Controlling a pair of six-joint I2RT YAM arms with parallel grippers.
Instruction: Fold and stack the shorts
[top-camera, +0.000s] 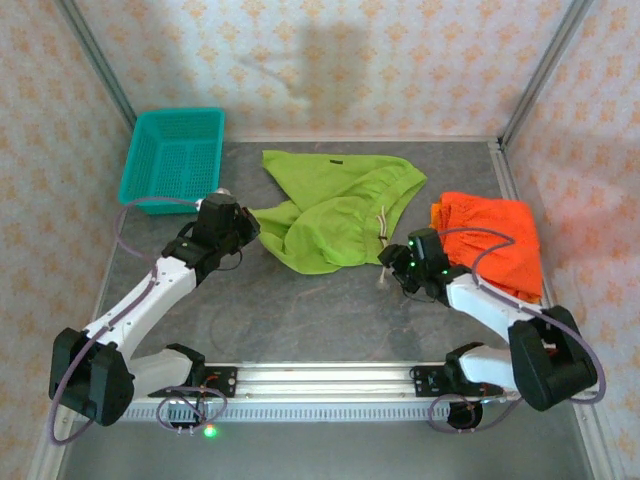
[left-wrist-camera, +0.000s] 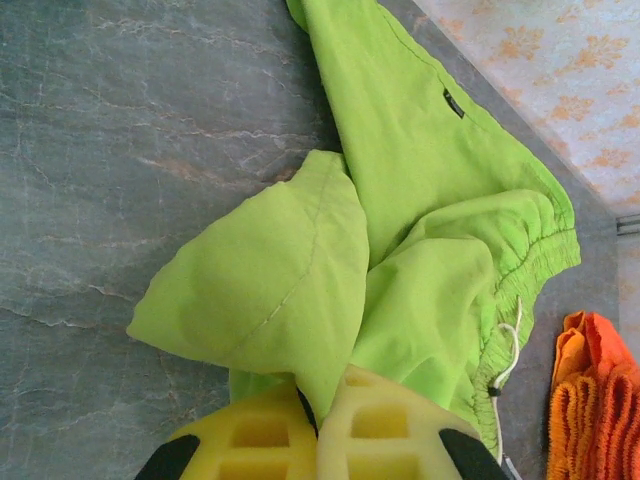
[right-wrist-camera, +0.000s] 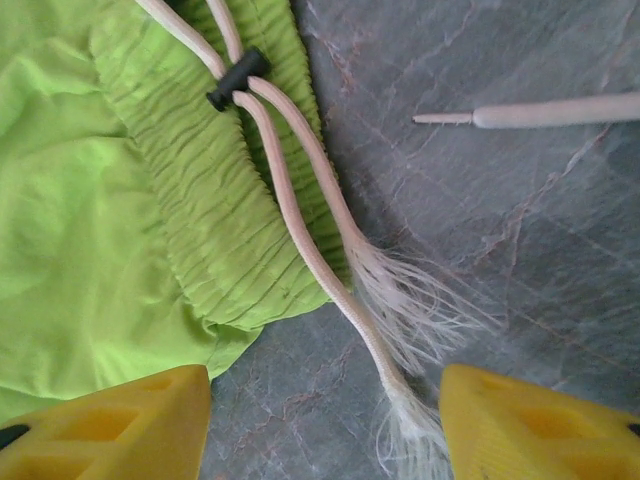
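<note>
On table (top-camera: 300, 310), one lime shorts (top-camera: 335, 215), one orange heap (top-camera: 495, 245), one basket (top-camera: 172, 160)

The right end effector (right-wrist-camera: 320, 425) stands open, with one yellow finger (right-wrist-camera: 110, 420) at each lower corner. Between the fingers, the frayed drawstring (right-wrist-camera: 300, 190) ends lie on the grey table (right-wrist-camera: 520, 250). The drawstring passes through a black toggle (right-wrist-camera: 238, 78) on the gathered waistband of the lime green shorts (right-wrist-camera: 90, 200).

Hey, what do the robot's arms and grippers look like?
The left arm and right arm have white links, black joints and looping mauve cables. The left gripper and right gripper have chunky yellow fingers with cut-out pockets.
</note>
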